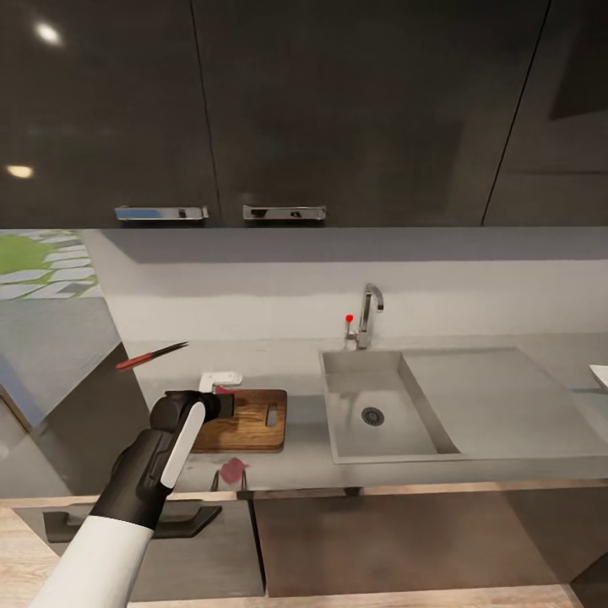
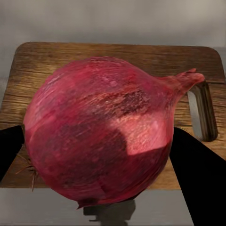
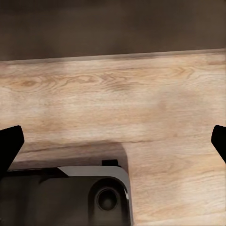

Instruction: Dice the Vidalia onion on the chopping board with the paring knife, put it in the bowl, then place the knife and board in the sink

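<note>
The Vidalia onion (image 2: pixel 103 127), pinkish-red with a pointed tip, hangs just above the chopping board (image 2: pixel 117 54). My left gripper (image 2: pixel 101 155) is shut on it, one dark finger (image 2: pixel 197 183) on each side. From the head camera the left gripper (image 1: pixel 221 395) sits over the near left part of the dark wooden chopping board (image 1: pixel 253 422), with a bit of onion (image 1: pixel 225 390) showing. The red-handled paring knife (image 1: pixel 150 356) lies on the countertop (image 1: pixel 287 367) left of the board. The sink (image 1: pixel 422 439) is to the right, and the bowl (image 1: pixel 600 374) peeks in at the far right edge. My right gripper (image 3: pixel 113 143) is open over the wooden floor.
A chrome tap (image 1: pixel 368 314) with a red knob stands behind the sink, and the drainboard (image 1: pixel 498 397) lies to its right. Dark wall cabinets (image 1: pixel 287 110) hang above. A pink reflection (image 1: pixel 232 466) shows near the counter's front edge. The robot base (image 3: pixel 66 197) is below the right gripper.
</note>
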